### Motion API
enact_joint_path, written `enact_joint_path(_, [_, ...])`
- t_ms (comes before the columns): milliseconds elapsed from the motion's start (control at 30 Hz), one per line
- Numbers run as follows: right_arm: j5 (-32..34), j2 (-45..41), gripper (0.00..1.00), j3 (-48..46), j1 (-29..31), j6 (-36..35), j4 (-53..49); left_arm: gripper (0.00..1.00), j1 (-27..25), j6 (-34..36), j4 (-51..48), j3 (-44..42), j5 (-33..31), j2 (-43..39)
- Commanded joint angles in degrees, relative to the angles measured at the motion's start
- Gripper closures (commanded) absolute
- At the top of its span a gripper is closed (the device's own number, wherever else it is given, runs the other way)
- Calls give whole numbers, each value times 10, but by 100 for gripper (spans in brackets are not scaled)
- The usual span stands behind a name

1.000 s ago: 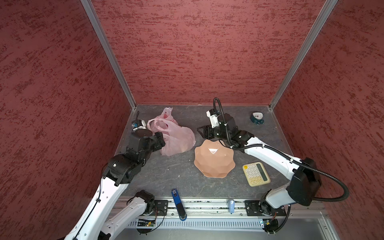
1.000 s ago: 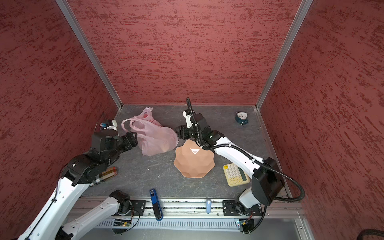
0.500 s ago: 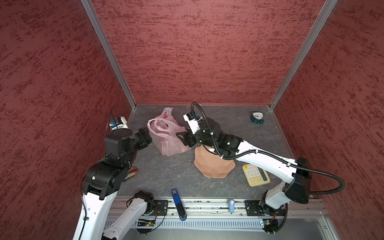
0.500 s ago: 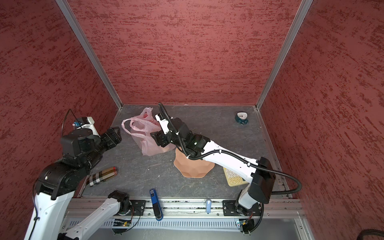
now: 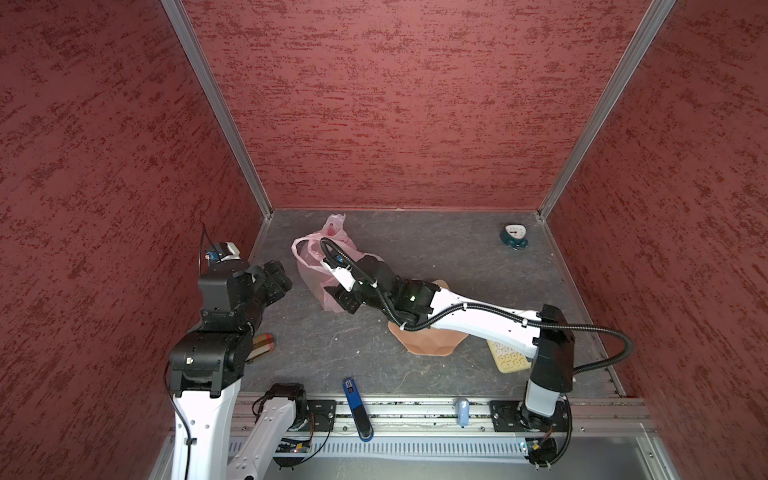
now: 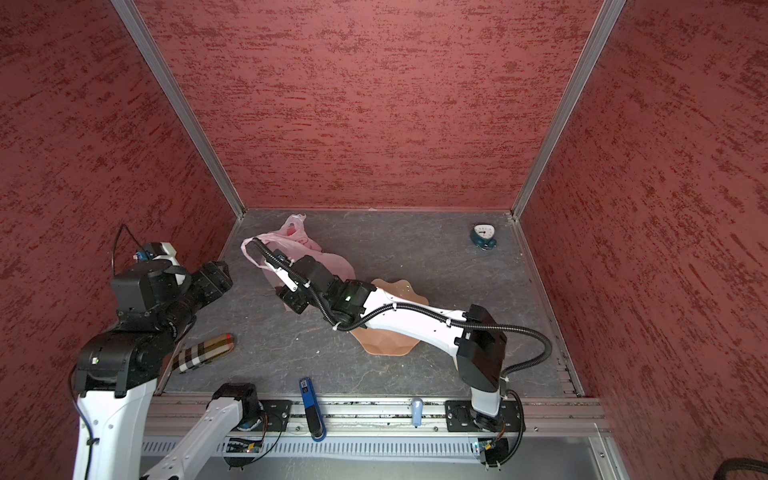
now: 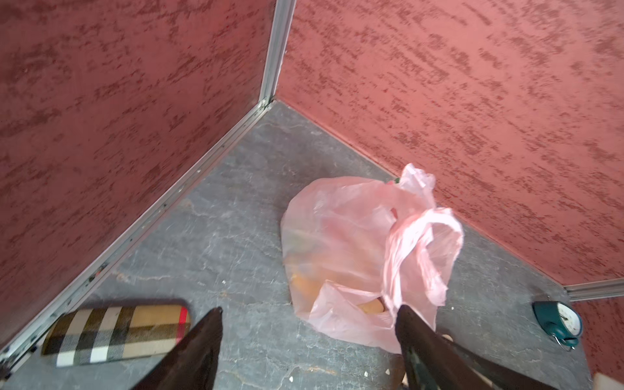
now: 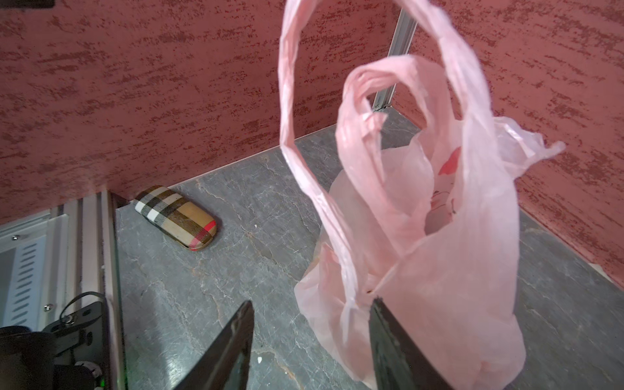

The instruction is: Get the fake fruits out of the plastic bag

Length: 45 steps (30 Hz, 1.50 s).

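The pink bag (image 5: 311, 272) sits far left on the floor (image 5: 436, 257), fruits (image 7: 370, 306) dimly showing inside. The right gripper (image 8: 312, 300) is spread, one finger (image 8: 398, 344) seemingly brushing the bag; the left gripper (image 7: 309, 309) gapes wide, near it.

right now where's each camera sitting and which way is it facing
Top views: high at the front, looking down at the table; left arm and right arm show.
Left wrist: on the left arm, facing the back corner and plastic bag; left fingers show.
Right wrist: on the right arm, facing the bag's handles and side wall; right fingers show.
Shared: both wrist views show the bag and plaid case.
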Motion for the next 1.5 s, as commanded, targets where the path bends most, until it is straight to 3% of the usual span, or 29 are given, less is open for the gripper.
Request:
enact_joint_path(0, [54, 13, 46, 38, 2, -36, -2, 19, 45, 12, 1, -25, 71, -8])
enact_joint_path(367, [138, 34, 47, 42, 2, -75, 46, 20, 136, 16, 42, -70, 179, -9])
enact_joint_path(467, [133, 43, 56, 44, 3, -72, 50, 20, 151, 17, 49, -78, 198, -11])
enact_joint_path(633, [128, 37, 80, 36, 2, -61, 49, 20, 169, 17, 59, -88, 236, -3])
enact_joint_path(767, [105, -14, 88, -30, -2, -45, 92, 19, 176, 13, 82, -94, 278, 12])
enact_joint_path(1033, [73, -108, 94, -153, -34, 25, 157, 11, 176, 0, 133, -101, 380, 20])
enact_joint_path(1200, [10, -136, 94, -215, -68, 93, 204, 10, 174, -10, 152, -113, 456, 28])
enact_joint_path(1467, [-22, -141, 94, -248, -80, 128, 233, 9, 150, -51, 229, -148, 504, 43])
